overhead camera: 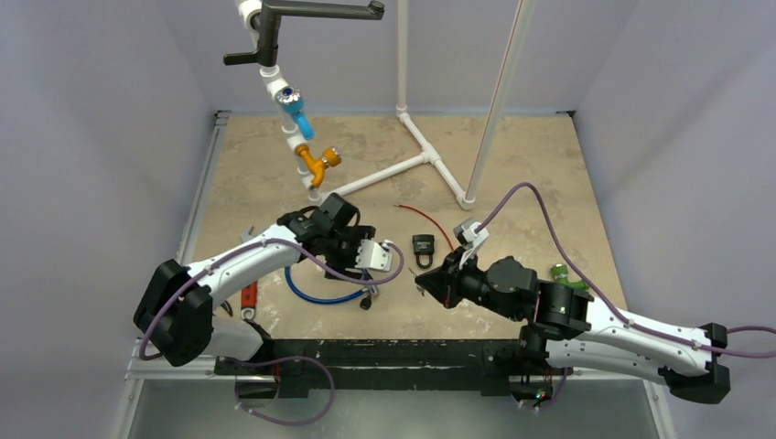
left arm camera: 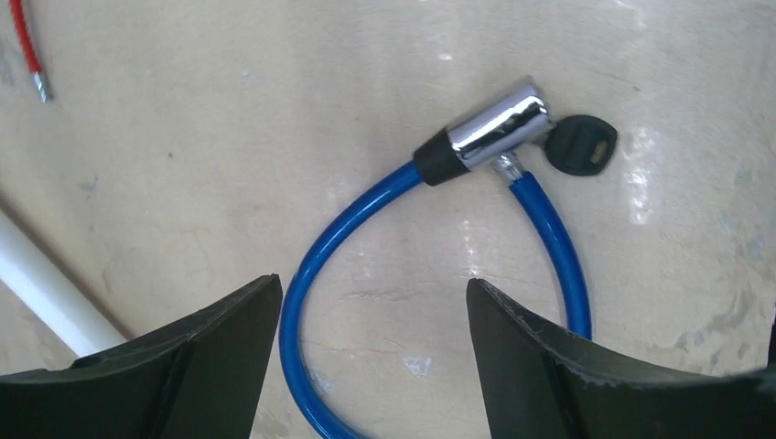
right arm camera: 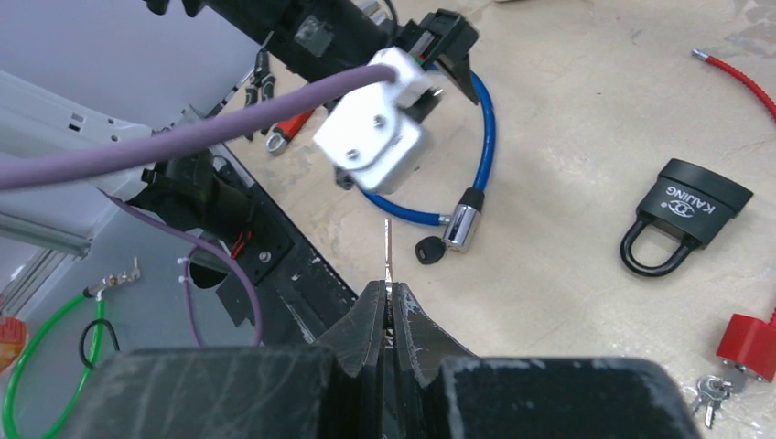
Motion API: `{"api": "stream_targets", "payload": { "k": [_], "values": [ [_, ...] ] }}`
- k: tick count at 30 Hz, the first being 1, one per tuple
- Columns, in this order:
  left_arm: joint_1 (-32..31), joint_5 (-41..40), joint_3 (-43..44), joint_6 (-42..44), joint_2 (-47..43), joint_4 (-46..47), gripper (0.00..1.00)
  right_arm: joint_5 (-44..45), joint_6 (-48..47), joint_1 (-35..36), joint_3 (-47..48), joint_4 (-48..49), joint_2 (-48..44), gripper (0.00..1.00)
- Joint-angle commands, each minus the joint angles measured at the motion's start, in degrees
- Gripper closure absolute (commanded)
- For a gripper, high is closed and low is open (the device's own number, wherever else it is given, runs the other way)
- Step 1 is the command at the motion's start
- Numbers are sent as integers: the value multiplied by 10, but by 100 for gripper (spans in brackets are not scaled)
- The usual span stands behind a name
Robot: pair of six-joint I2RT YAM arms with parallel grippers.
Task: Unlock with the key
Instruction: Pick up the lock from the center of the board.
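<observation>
Bench (overhead camera: pixel 549 165): white pipes (overhead camera: pixel 403 169) cross the far half, well clear of my work.

Cable lock (left arm camera: pixel 348 219) lies by the near edge, left of centre. Blue loop looks floppy, and the chrome barrel already has a black key (left arm camera: pixel 581 146) in it. Left gripper (left arm camera: pixel 371 283) hangs right over that loop, fingers apart, nothing in them.

Padlock (right arm camera: pixel 686 206) lies flat about mid-bench, shackle looks shut and points to the near edge — I take it as the target. Probably solid metal under a black cover, yet light enough to skate if a key is pushed at it unrestrained. I'd pin it by the body sides and leave the keyway end free. Can't see the keyway from here.

Right gripper (right arm camera: pixel 389 291) is clamped on the key (right arm camera: pixel 388 247), on the near side of the padlock, not touching it. The blade sticks straight out past the tips, thin and slick — it could twist in the pads under torque.

In the way:
- Red cable (right arm camera: pixel 741 78) lies just beyond the padlock.
- Red lock (right arm camera: pixel 750 343) with small keys sits on the padlock's right-edge side.
- The left wrist crowds the padlock's left.
</observation>
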Motion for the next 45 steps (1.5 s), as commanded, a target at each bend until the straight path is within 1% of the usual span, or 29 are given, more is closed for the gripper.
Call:
{"api": "stream_targets", "payload": {
  "k": [1, 2, 5, 7, 9, 13, 21, 23, 26, 30, 34, 38, 39, 40, 41, 43, 44, 45],
  "values": [
    [-2, 96, -8, 173, -30, -55, 25, 40, 9, -2, 22, -9, -17, 100],
    [-2, 104, -20, 203, -35, -46, 24, 41, 12, -2, 19, -9, -24, 100],
    [-2, 116, -60, 252, -32, 17, 24, 39, 18, -1, 8, -10, -50, 100],
    [2, 128, -59, 257, -11, 47, 24, 38, 20, -2, 5, -15, -66, 100],
    [10, 147, -42, 276, 19, 44, 26, 35, 22, -2, 6, -21, -79, 100],
    [32, 159, -14, 375, 69, -2, 27, 35, 21, -2, 13, -29, -88, 100],
    [33, 155, 68, 481, 157, -112, 27, 29, 17, -2, 17, -22, -86, 100],
    [32, 144, 89, 508, 178, -150, 29, 30, 18, -2, 19, -23, -86, 100],
    [29, 129, 111, 530, 204, -176, 37, 34, 18, -2, 24, -26, -87, 100],
    [17, 108, 145, 558, 239, -235, 47, 40, 18, -2, 34, -36, -90, 100],
    [6, 94, 168, 555, 267, -261, 53, 42, 17, -2, 40, -45, -92, 100],
    [1, 80, 191, 553, 290, -279, 56, 40, 16, -2, 41, -48, -95, 100],
    [0, 79, 194, 553, 293, -281, 59, 40, 16, -2, 42, -49, -95, 100],
    [-1, 76, 196, 553, 295, -282, 65, 40, 17, -2, 42, -49, -95, 100],
    [-1, 75, 194, 553, 295, -280, 73, 40, 16, -2, 41, -50, -95, 100],
    [-2, 73, 187, 545, 291, -262, 95, 41, 16, -1, 42, -50, -96, 100],
    [-2, 73, 182, 534, 286, -248, 100, 41, 16, -2, 42, -52, -96, 100],
    [-2, 74, 179, 521, 279, -229, 100, 42, 16, -2, 42, -52, -96, 100]
  ]
}}
